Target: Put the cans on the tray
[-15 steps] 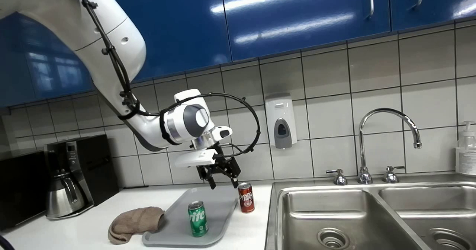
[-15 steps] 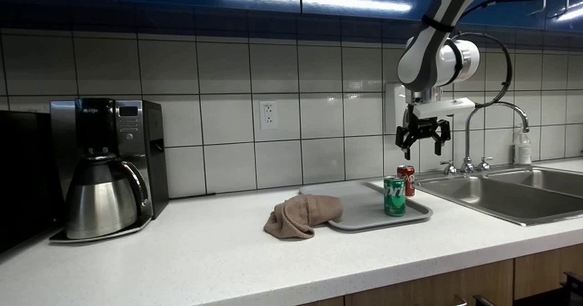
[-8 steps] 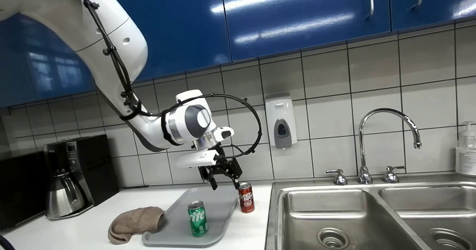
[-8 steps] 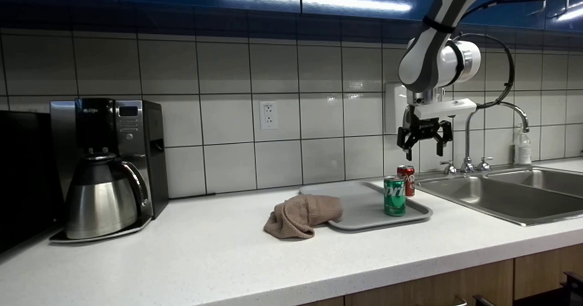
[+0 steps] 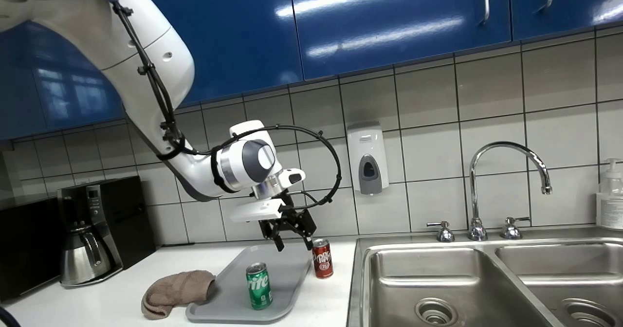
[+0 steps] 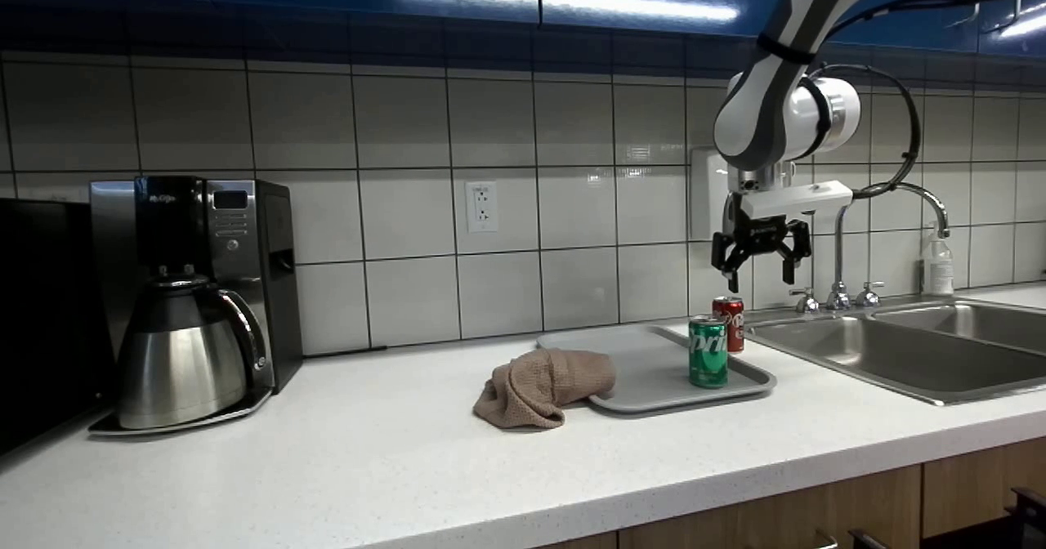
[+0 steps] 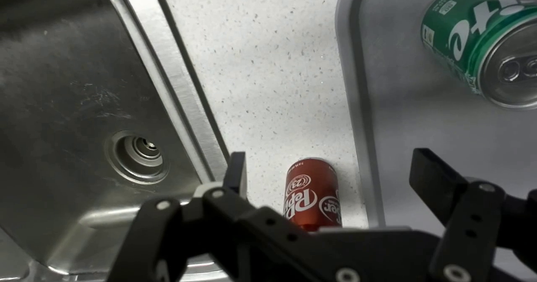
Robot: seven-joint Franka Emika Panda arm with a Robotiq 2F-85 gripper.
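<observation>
The green can [image 5: 259, 286] stands upright on the grey tray [image 5: 229, 300], near its front right part. It shows in an exterior view [image 6: 708, 353] and at the upper right of the wrist view [image 7: 465, 34]. The red can [image 5: 322, 259] stands upright on the white counter just outside the tray's rim, partly behind the green can in an exterior view [image 6: 733, 320]. My gripper [image 5: 294, 245] is open and empty, above the cans' height. In the wrist view the red can [image 7: 312, 189] shows between the open fingers [image 7: 329, 171], nearer the left finger; its top is hidden by the gripper.
A brown cloth [image 6: 543, 390] lies against the tray's left edge. The steel sink [image 5: 362, 288] with its faucet [image 5: 474, 190] is right of the red can. The tiled wall and a soap dispenser [image 5: 368, 159] are behind. A coffee maker [image 6: 196, 304] stands at the far left.
My gripper has barely moved, staying open. The cans, tray and cloth have not moved.
</observation>
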